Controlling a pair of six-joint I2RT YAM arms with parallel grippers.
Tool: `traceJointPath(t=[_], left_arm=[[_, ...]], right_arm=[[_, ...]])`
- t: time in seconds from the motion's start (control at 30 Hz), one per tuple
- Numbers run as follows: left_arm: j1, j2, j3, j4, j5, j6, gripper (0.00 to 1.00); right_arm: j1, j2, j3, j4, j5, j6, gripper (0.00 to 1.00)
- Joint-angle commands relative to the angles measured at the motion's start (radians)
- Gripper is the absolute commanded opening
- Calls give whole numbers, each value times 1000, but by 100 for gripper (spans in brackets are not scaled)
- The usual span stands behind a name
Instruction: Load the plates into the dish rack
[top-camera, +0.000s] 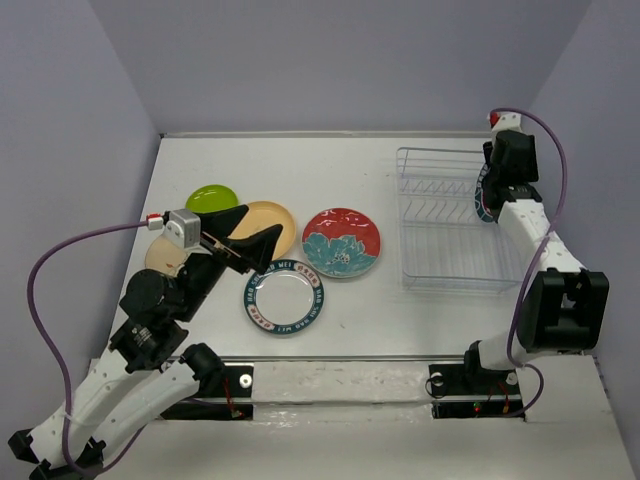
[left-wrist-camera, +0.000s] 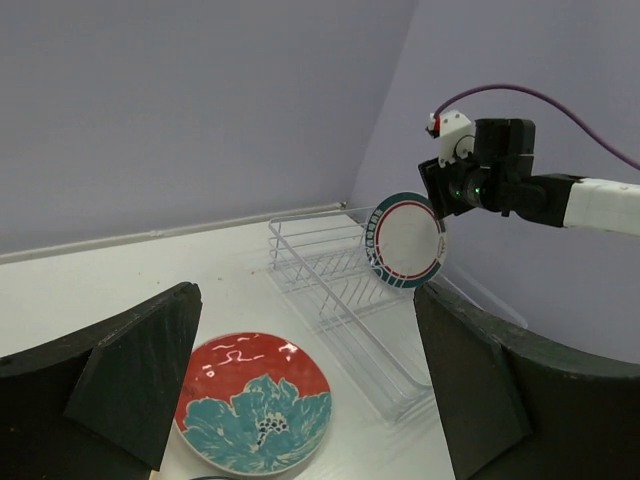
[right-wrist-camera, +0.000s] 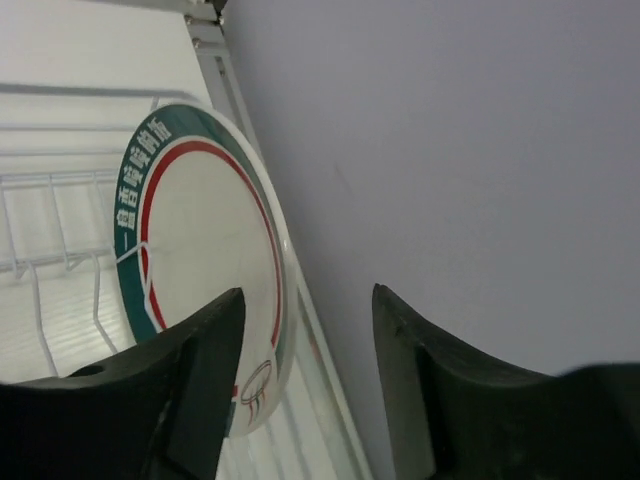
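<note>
1. Left gripper (left-wrist-camera: 305, 293): nearest, jaws spread wide, nothing held, hovering above round tan plate (top-camera: 275, 215) on white table (top-camera: 400, 320).
2. Right gripper (right-wrist-camera: 307, 295): far right, jaws parted, grip released. Round white plate with dark teal rim (right-wrist-camera: 200, 250) stands on edge just beside its left finger, in right side of white wire dish rack (top-camera: 440, 283).
3. Left of rack, flat on table: red plate with teal flower (top-camera: 341, 242), second teal-rimmed white plate (top-camera: 283, 297), small lime green plate (top-camera: 212, 198), second tan plate (top-camera: 160, 258).

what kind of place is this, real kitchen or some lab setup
Likely a robot test bench, not a kitchen: a white table boxed in by plain lavender walls, a left arm and right arm bolted at its near edge, a wire dish rack and a red flowered plate laid out on it.
</note>
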Motion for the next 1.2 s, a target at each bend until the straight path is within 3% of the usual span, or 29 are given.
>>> traceJointPath(t=[0.0,0.13,0.17,0.23,0.3,0.4,0.6,0.73,0.93,1.17], left_arm=[[-4,18,6,28,-21,20,99],[-4,25,6,24,-42,27,99],[-4,30,5,21,-57,33,99],[-2,34,6,16,-76,39,99],[-2,41,5,13,-117,46,99],[-1,61,0,11,-174,50,99],[11,91,-15,19,-271,59,99],[16,102,-29,31,-283,70,99],[19,133,-31,34,-280,76,99],[21,134,-32,36,-278,78,99]], right_arm=[[-5,-25,159,-72,-5,135,65],[24,-48,301,-273,-181,380,67],[49,-60,311,-301,-319,415,67],[84,-77,307,-304,-454,482,66],[149,-65,305,-298,-686,583,60],[288,31,338,-277,-861,665,58],[533,327,495,-234,-929,720,57],[615,508,609,-202,-946,752,59],[682,746,752,-211,-977,777,64],[693,882,827,-223,-932,798,62]])
